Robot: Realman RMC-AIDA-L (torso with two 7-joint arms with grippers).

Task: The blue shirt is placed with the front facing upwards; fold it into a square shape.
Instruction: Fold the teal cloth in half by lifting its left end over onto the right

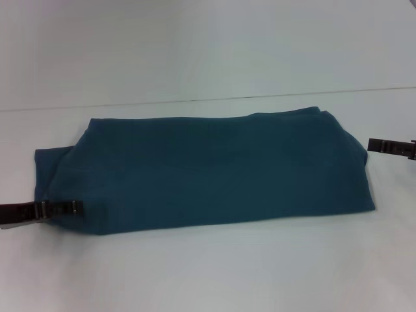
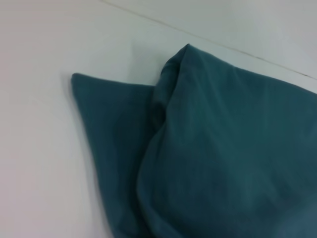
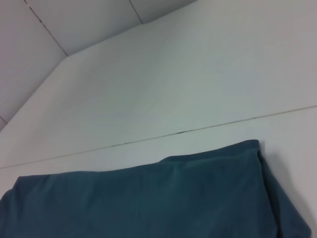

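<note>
While the blue shirt (image 1: 214,172) lies folded into a long band across the white table (image 1: 208,273), the left gripper (image 1: 75,208) reaches in from the left side and its tip sits on the near left corner of the cloth. How its fingers stand, and if any cloth is caught between them, I cannot tell. Just beyond this gripper, a single lower layer of the shirt sticks out to the left as a flat flap, and the thicker folded part rises beside it. The left wrist view shows the same flap (image 2: 106,144) lying flat, with the bulkier fold (image 2: 233,148) above it and some soft wrinkles where the two meet.

The right gripper (image 1: 372,145) comes in from the right side, at the far right corner of the shirt, very near the cloth edge; whether it touches the cloth, and how its fingers stand, I cannot tell. Between the two grippers the shirt shows only plain blue cloth. Its near edge is quite straight, and its far edge is a little uneven.

Bare table lies in front of the shirt, behind it, and outside both grippers. A thin dark seam (image 1: 260,96) runs across the table just behind the shirt. In the right wrist view, pale wall panels (image 3: 74,25) stand behind the table.
</note>
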